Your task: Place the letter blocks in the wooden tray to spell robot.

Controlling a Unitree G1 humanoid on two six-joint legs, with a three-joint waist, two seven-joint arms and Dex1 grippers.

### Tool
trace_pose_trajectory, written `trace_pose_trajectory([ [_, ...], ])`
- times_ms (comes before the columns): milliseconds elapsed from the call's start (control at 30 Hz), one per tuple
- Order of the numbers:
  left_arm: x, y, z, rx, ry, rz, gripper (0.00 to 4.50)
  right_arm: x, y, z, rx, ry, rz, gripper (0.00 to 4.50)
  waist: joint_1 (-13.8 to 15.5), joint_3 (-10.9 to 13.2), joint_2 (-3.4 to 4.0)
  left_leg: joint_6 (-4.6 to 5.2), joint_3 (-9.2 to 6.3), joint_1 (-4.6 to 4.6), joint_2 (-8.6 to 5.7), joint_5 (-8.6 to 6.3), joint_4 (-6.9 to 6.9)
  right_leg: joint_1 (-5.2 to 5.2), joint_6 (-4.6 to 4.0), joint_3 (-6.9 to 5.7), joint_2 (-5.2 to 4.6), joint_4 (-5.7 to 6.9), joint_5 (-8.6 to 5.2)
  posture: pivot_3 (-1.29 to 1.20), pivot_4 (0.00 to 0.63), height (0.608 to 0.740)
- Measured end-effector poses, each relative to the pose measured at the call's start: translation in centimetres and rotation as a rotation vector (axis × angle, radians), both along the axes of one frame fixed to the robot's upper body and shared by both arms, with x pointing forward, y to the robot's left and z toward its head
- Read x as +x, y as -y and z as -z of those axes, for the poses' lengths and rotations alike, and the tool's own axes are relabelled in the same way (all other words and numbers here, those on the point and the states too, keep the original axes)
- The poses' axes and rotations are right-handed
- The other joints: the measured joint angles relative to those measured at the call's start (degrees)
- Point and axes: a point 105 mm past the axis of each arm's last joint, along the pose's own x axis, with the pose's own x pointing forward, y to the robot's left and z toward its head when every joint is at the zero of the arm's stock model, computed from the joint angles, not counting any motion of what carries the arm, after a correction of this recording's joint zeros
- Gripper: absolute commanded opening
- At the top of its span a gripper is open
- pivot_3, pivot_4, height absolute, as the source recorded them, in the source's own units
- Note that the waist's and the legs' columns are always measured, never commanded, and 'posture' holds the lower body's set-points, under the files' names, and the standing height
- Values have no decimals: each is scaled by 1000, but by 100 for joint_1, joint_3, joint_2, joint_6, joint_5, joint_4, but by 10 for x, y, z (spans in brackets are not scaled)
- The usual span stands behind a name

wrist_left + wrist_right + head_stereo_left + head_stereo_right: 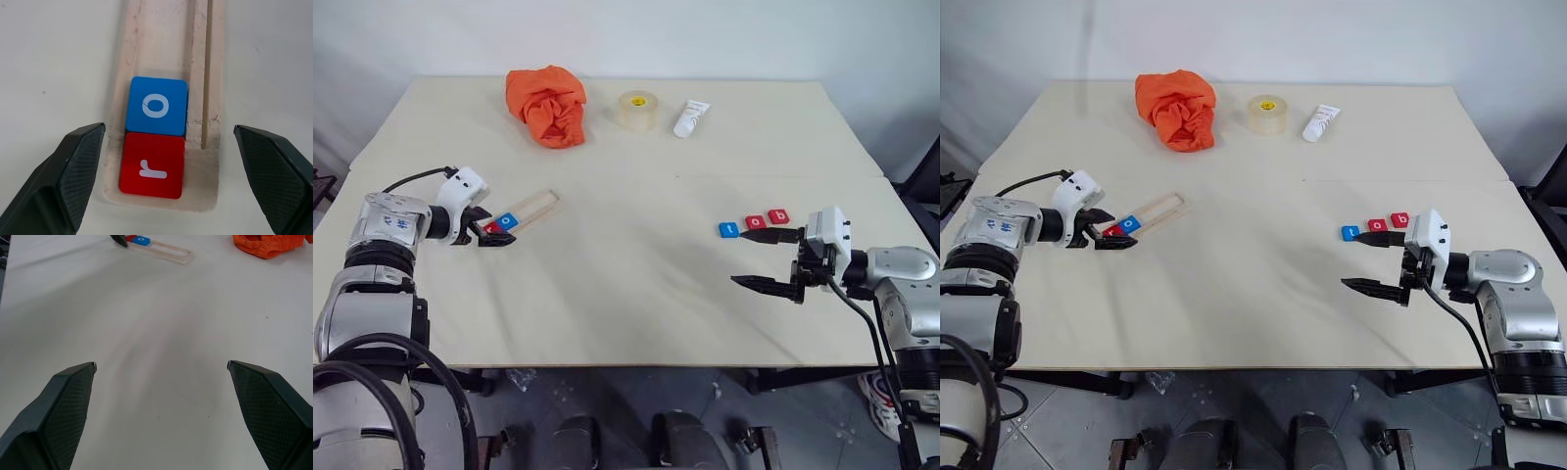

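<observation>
A: What is in the tray (pixel 166 44)?
B: Two blocks. The red r (pixel 152 166) sits at the end nearest the left gripper (pixel 166 176), between its wide-open jaws. The blue o (pixel 156 105) touches it, just past it. The rest of the tray is bare, pale, rough wood with a low rim.
A: Is the left gripper holding anything?
B: No, nothing.
A: And the other blocks?
B: The blue t (pixel 728 230), red o (pixel 756 222) and red b (pixel 778 216) lie flat in a row on the table (pixel 636 294), just beyond the right gripper (pixel 768 259). Its jaws are wide open and hold nothing.
A: What shape are they?
B: Small, smooth squares with white letters.
</observation>
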Motion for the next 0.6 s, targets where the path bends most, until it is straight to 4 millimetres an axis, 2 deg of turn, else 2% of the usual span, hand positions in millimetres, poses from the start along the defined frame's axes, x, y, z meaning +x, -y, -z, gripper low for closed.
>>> trace_pose_trajectory([
  [367,3,4,5,-30,-5,-25,4500,0,0,0,0,1,5,4493,26,1,-2,0,0,2,0,0,8,1,0,1,-1,3,0,0,150,740],
  [400,2,5,5,-33,-11,-23,4098,1,0,0,0,2,7,4500,26,1,-2,0,1,2,-1,0,8,1,0,1,-1,4,0,0,150,740],
  [500,1,5,6,-31,-24,-22,3407,1,1,0,2,4,13,4500,23,1,-2,-1,1,3,0,0,7,1,0,1,0,5,0,0,150,740],
  [600,1,4,6,-31,-32,-34,3404,2,1,0,2,5,17,4500,19,1,-2,-1,2,6,-1,1,8,2,0,3,-1,4,0,0,150,740],
])
